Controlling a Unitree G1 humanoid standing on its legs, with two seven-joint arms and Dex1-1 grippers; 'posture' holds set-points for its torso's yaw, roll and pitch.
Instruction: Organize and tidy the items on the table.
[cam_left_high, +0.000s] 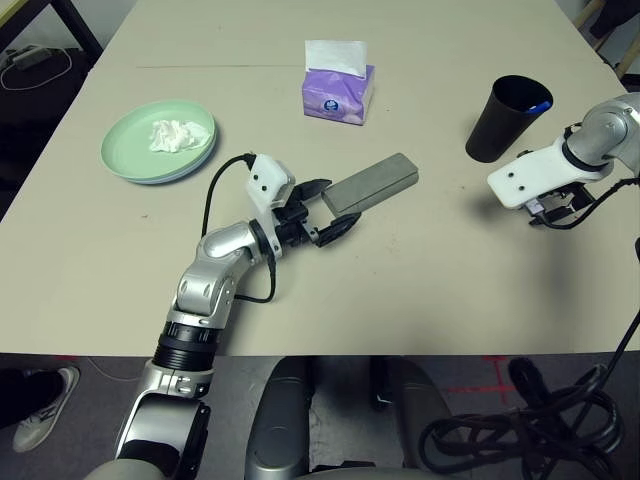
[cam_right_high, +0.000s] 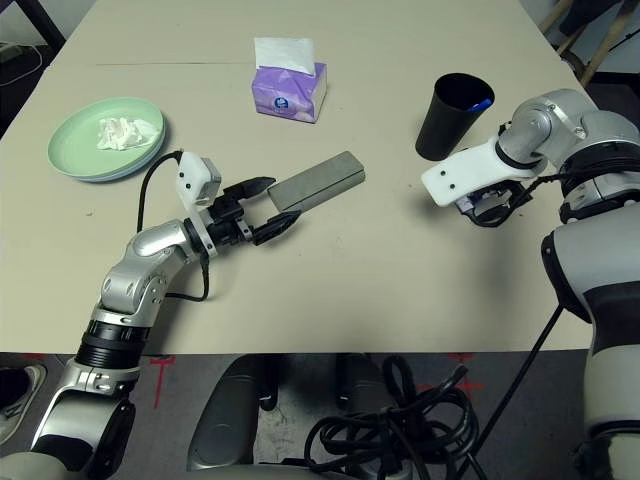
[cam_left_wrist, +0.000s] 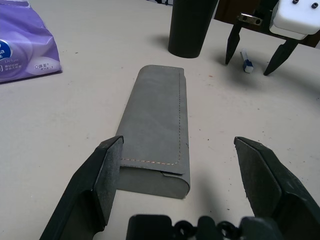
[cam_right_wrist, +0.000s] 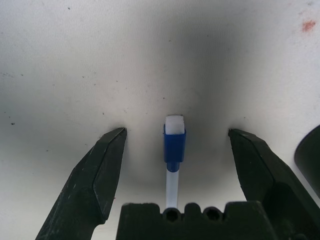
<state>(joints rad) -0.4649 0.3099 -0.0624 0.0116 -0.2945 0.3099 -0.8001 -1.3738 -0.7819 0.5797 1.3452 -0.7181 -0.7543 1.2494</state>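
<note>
**Fingers spread on both sides**

Case first: my left gripper (cam_left_wrist: 177, 187) has its fingers apart around the near end of the grey glasses case (cam_left_high: 372, 184), lying flat left of the black cup (cam_left_high: 507, 118). My right gripper (cam_right_wrist: 175, 165), fingers apart, straddles a white-blue pen (cam_right_wrist: 173, 150) on the tabletop (cam_left_high: 420, 290) beside that cup, probably to drop it in.
</note>
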